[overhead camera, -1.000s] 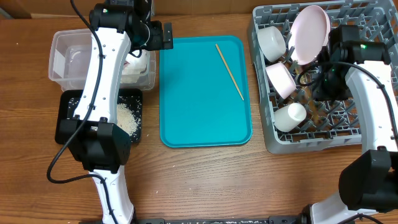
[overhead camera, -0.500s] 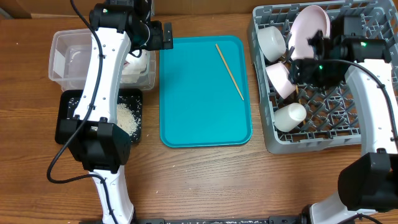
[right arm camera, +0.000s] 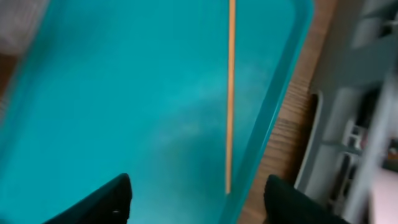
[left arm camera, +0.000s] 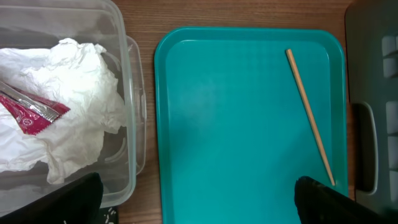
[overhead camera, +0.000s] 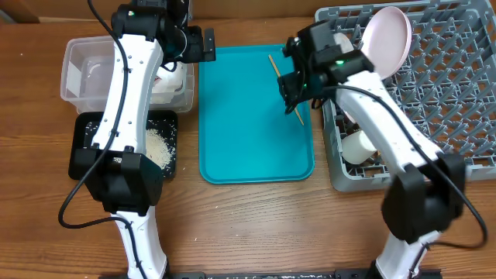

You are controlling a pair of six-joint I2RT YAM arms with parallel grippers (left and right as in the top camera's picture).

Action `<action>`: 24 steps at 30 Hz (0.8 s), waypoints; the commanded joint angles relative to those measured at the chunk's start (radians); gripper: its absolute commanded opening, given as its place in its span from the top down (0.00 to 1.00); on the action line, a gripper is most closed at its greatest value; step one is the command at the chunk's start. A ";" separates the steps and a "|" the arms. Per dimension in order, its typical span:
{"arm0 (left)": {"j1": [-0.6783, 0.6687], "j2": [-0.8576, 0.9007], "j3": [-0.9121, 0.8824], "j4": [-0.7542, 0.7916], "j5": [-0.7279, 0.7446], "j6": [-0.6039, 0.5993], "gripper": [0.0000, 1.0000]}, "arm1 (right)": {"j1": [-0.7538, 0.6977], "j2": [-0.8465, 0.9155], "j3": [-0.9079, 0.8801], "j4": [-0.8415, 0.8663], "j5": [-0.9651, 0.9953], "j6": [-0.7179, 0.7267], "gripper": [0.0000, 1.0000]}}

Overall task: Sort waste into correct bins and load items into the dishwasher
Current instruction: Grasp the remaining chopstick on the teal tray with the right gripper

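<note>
**R arm swings off rack, now over chopstick**

1 s ago we see the R arm over the rack by the dishes. Now the R gripper hangs above the right edge of the teal tray, over the chopstick.

R fingers are apart w/ nothing btw them. The chopstick lies flat on the teal tray near its right rim. It looks untouched, tho the wrist view is blurry.

L gripper hasn't moved. It sits over the tub/teal tray gap, fingers wide apart, empty.

Waste looks sorted:
- napkin + wrapper in tub
- rice in black tray

Plate and cup sit in the rack.

We judge the chopstick is the last item still outside the rack. Next is prob descend, pinch, carry it over. It's thin and flat on a slick surface, so the pinch may slip or miss.
</note>
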State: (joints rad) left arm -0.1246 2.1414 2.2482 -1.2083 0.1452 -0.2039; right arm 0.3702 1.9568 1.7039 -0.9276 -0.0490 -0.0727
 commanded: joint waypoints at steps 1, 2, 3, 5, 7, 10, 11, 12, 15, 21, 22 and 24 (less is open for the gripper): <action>-0.003 -0.010 0.025 0.001 0.001 -0.006 0.00 | 0.000 0.097 0.015 0.008 0.049 -0.087 0.37; -0.003 -0.010 0.025 0.000 0.001 -0.006 0.00 | 0.000 0.116 0.015 0.008 0.049 -0.090 0.40; -0.003 -0.010 0.025 0.001 0.001 -0.006 0.00 | 0.000 0.135 0.015 0.011 0.049 -0.090 0.42; -0.003 -0.010 0.025 0.000 0.001 -0.006 0.00 | -0.001 0.172 0.015 0.018 0.049 -0.093 0.45; -0.003 -0.010 0.025 0.000 0.001 -0.006 0.00 | -0.001 0.204 0.015 0.027 0.048 -0.093 0.50; -0.003 -0.010 0.025 0.000 0.001 -0.006 0.00 | -0.001 0.236 0.015 0.037 0.048 -0.101 0.53; -0.003 -0.010 0.025 0.000 0.001 -0.006 0.00 | -0.001 0.248 0.015 0.041 0.048 -0.105 0.55; -0.003 -0.010 0.025 0.001 0.001 -0.006 0.00 | -0.001 0.258 0.015 0.045 0.048 -0.108 0.57; -0.003 -0.010 0.025 0.001 0.001 -0.006 0.00 | -0.001 0.293 0.015 0.053 0.049 -0.113 0.64; -0.003 -0.010 0.025 0.001 0.001 -0.006 0.00 | -0.001 0.315 0.015 0.055 0.048 -0.112 0.78; -0.003 -0.010 0.025 0.001 0.001 -0.006 0.00 | -0.001 0.315 0.015 0.055 0.048 -0.112 0.80; -0.003 -0.010 0.025 0.001 0.001 -0.006 0.00 | -0.001 0.315 0.015 0.050 0.048 -0.111 0.84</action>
State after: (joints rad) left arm -0.1246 2.1414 2.2482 -1.2083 0.1452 -0.2039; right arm 0.3691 2.2444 1.7111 -0.8734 -0.0105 -0.1822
